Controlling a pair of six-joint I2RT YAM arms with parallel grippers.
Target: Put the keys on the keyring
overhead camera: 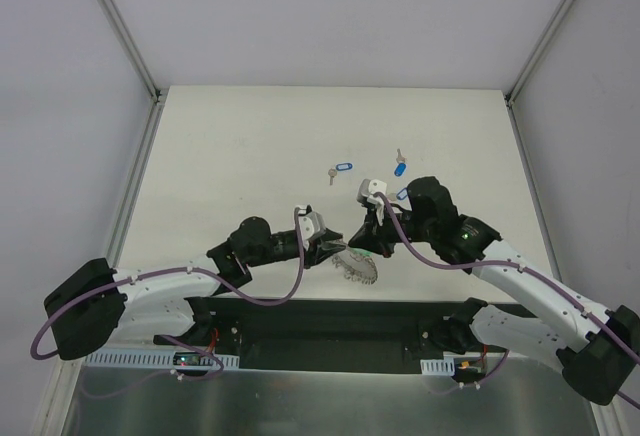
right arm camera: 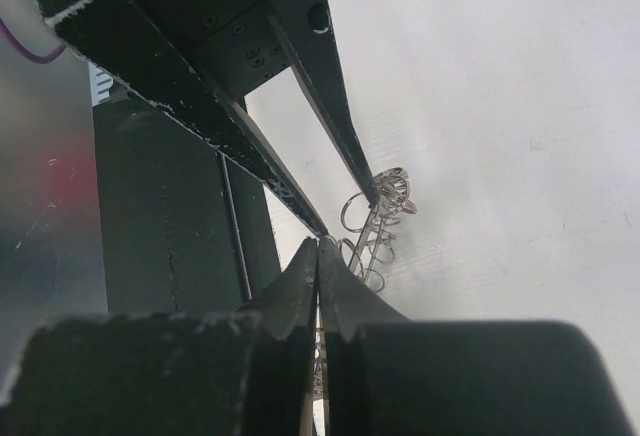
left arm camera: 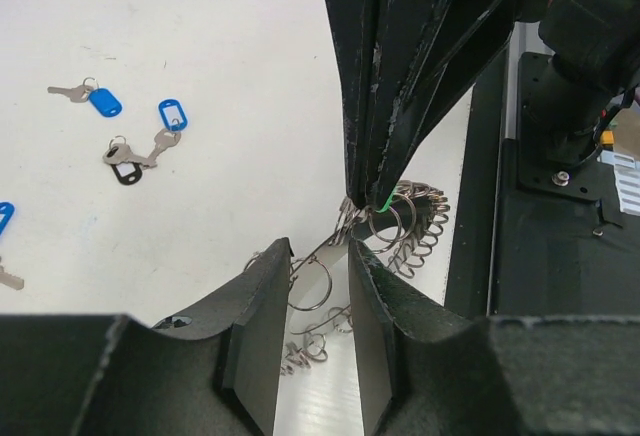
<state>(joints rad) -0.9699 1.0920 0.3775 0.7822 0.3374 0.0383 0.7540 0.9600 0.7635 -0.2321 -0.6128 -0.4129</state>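
Observation:
The keyring (overhead camera: 356,267) is held up near the table's front edge, its grey band and small loops (left arm camera: 420,226) fanned out. My left gripper (overhead camera: 338,246) reaches it from the left, its jaws (left arm camera: 320,251) slightly open around the band and loops. My right gripper (overhead camera: 368,244) meets it from the right. Its tips (left arm camera: 370,202) are shut on a thin piece with a green edge (left arm camera: 383,206), a key's tag, right at the ring. In the right wrist view that gripper (right arm camera: 318,241) is pressed shut beside the loops (right arm camera: 375,226). Three blue-tagged keys (overhead camera: 343,168) (overhead camera: 400,168) (overhead camera: 402,194) lie farther back.
The black base plate (overhead camera: 330,321) runs along the near edge, just in front of the keyring (left arm camera: 560,256). Next to two blue keys (left arm camera: 105,103) (left arm camera: 172,114) lies a dark oval tag (left arm camera: 125,173). White walls enclose the table at left, right and back.

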